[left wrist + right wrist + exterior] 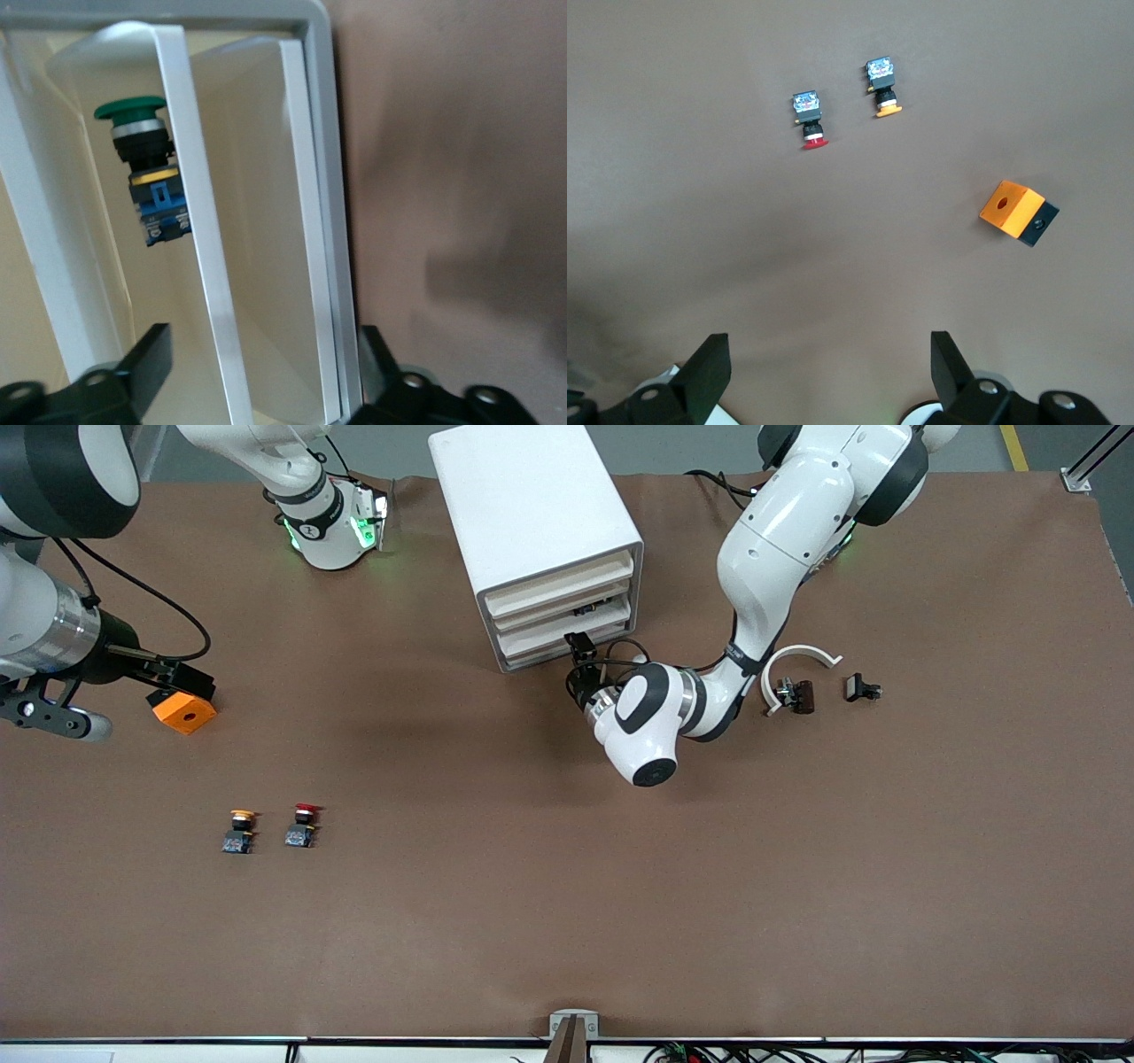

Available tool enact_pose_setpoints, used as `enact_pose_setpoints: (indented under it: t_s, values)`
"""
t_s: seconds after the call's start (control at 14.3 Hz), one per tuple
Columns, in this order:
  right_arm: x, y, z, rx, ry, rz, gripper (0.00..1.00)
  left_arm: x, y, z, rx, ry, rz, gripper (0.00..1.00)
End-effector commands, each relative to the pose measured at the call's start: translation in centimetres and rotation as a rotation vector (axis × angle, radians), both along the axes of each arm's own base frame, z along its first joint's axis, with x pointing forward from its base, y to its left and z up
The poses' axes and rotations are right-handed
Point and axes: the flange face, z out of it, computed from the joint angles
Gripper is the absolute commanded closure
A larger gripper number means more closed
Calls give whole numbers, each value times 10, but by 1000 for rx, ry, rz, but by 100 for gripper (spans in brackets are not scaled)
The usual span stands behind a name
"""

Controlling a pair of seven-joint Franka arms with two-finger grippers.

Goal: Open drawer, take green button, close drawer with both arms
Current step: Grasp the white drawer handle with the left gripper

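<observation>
Even overhead light on my front feed; soft shadows lie under the arms on the table (567,921). Left wrist feed blurred, cabinet (314,221) washed pale. Right wrist feed dimmer, reasonably sharp.

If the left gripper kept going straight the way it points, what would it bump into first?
Probably the drawer's cream front: the open left gripper points at the cabinet. The green button sits deeper inside.

Boxy white cabinet (532,514) with three stacked drawers: mid-table, farthest from the front camera. Green-capped push button (142,168): inside a shallow white drawer (321,221). Left gripper (257,363): in front of the cabinet, straddling the drawer's wall. Orange-capped button (240,831) and red-capped button (302,825): side by side toward the right arm's end, nearer the camera than the orange plastic block (183,710). Right gripper (828,354): over that end.
</observation>
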Motion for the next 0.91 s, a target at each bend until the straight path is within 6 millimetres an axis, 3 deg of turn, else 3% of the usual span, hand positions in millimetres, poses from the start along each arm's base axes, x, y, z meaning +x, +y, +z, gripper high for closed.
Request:
enact_pose_setpoints:
  t_s: [0.0,0.14,0.21,0.28,0.63,0.84]
  values:
    - [-1,20,3,-22,2,-61,0,5,-4,3,27,26,39,15]
    - [-2,27,3,-24,1,-61,0,-3,-11,3,36,31,30,20]
    - [-1,26,3,-23,1,-64,0,-8,-16,4,38,34,22,35]
    - [-1,26,3,-23,1,-64,0,-10,-18,4,38,35,19,41]
    - [-1,19,2,-24,11,-68,0,-21,-28,0,29,58,18,42]
    - [-2,20,2,-30,10,-78,0,-30,-38,1,19,76,21,66]
